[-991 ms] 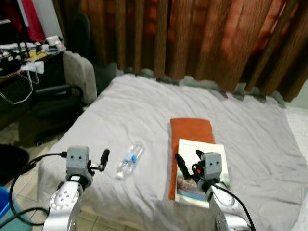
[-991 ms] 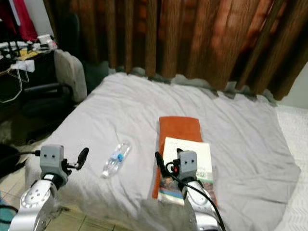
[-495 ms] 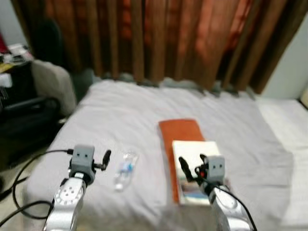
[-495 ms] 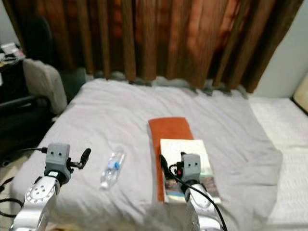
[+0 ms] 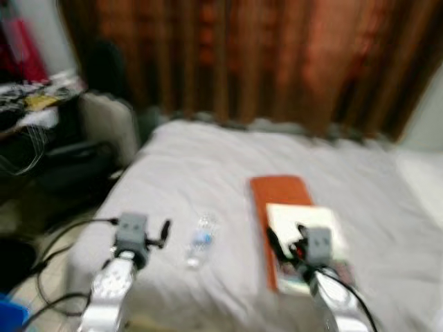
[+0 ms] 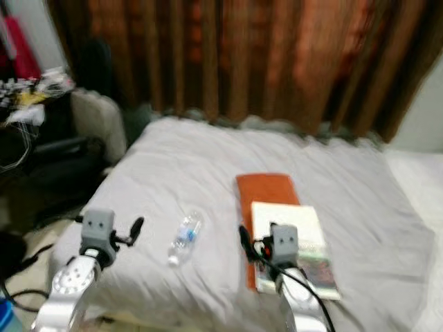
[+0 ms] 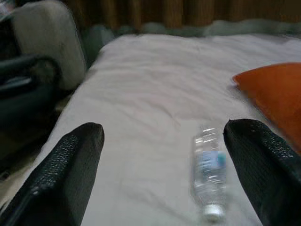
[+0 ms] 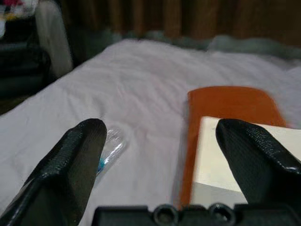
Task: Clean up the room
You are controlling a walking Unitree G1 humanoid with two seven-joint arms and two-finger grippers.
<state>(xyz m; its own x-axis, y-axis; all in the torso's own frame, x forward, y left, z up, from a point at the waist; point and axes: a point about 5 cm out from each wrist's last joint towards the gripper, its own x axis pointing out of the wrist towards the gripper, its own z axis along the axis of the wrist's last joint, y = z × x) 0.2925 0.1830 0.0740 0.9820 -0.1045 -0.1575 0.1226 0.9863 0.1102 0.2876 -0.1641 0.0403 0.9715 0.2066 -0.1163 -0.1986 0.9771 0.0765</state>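
Note:
A clear plastic water bottle (image 5: 201, 243) with a blue label lies on the grey bed (image 5: 208, 173) near its front edge. To its right lies a folded orange cloth (image 5: 279, 196) with a white book (image 5: 302, 223) resting on it. My left gripper (image 5: 162, 234) hovers open just left of the bottle (image 7: 209, 174), above the sheet. My right gripper (image 5: 286, 241) is open over the near end of the white book (image 8: 235, 157). In the right wrist view the bottle (image 8: 109, 148) and orange cloth (image 8: 225, 106) lie beyond the fingers. Both pairs of fingers are empty.
Brown curtains (image 5: 277, 62) hang behind the bed. A black office chair (image 5: 73, 152) with a grey back and a cluttered desk (image 5: 31, 107) stand at the left. A black cable (image 5: 59, 235) trails from my left arm; something blue (image 5: 10, 315) is on the floor.
The whole picture has swung and is blurred, so the camera is moving. The bottle, cloth and book lie where they were. Both grippers keep the same open pose.

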